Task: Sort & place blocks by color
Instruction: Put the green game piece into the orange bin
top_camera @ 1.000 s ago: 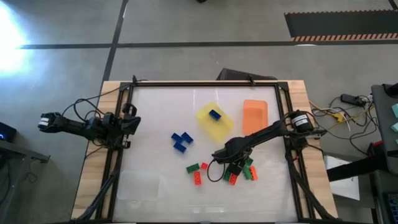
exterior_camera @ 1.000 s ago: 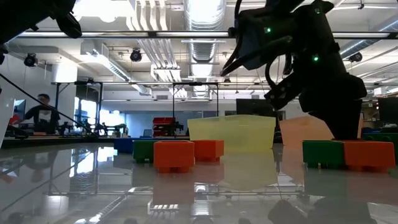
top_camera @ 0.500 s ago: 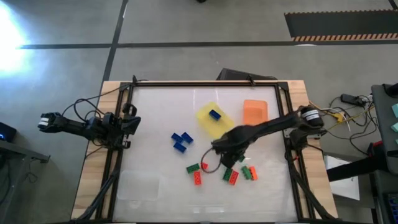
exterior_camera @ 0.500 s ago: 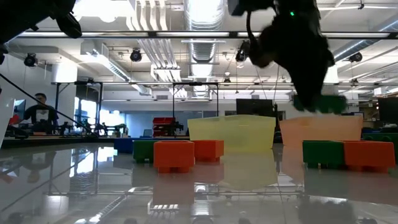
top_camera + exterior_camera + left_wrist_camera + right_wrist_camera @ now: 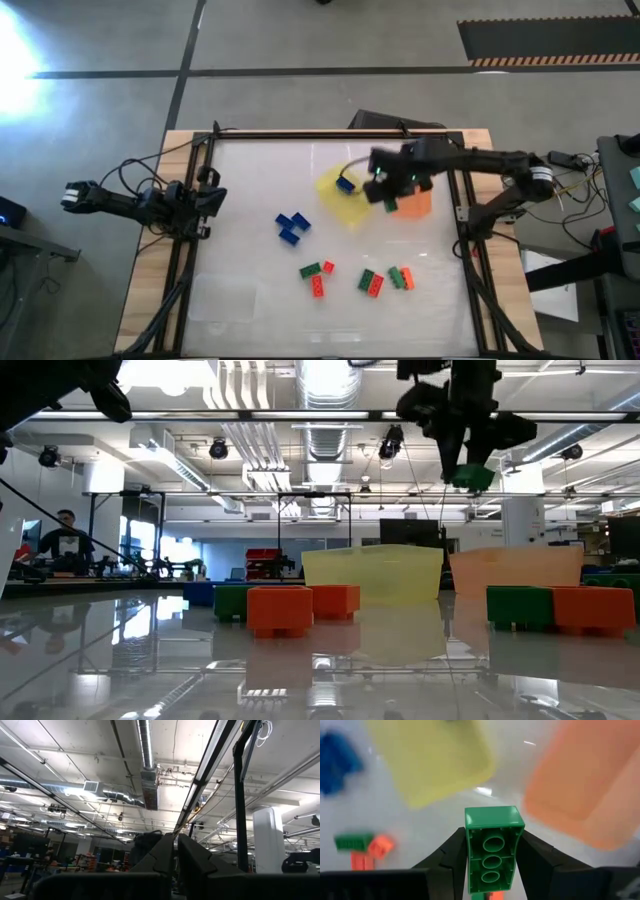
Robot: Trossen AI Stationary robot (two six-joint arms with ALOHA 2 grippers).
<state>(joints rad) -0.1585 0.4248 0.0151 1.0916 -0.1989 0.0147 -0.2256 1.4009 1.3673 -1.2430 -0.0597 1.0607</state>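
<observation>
Your right gripper [image 5: 385, 196] is up in the air with a green block [image 5: 493, 845] pinched between its fingers [image 5: 451, 855], jaws narrowed onto the block's two sides. From above, that green block [image 5: 389, 203] hangs over the gap between the yellow tray [image 5: 345, 200] and the orange tray [image 5: 412, 189], the yellow one just to one side of the gripper and the orange one just to the other. In the low view the block [image 5: 469, 477] sits well clear of the worktop [image 5: 250, 250].

One blue block [image 5: 346, 184] lies in the yellow tray, just beside your gripper. A cluster of three loose blue blocks [image 5: 292, 227] lies on the worktop to the left of the yellow tray. Nearer the front edge, well apart from the gripper, lie the mixed green and red-orange blocks [image 5: 371, 283] in three small groups, touching within each group. A clear tray [image 5: 222, 298] sits at the front corner, farthest from the gripper.

Your left gripper [image 5: 176, 851] is parked off the worktop's edge, fingers pressed together, holding nothing.
</observation>
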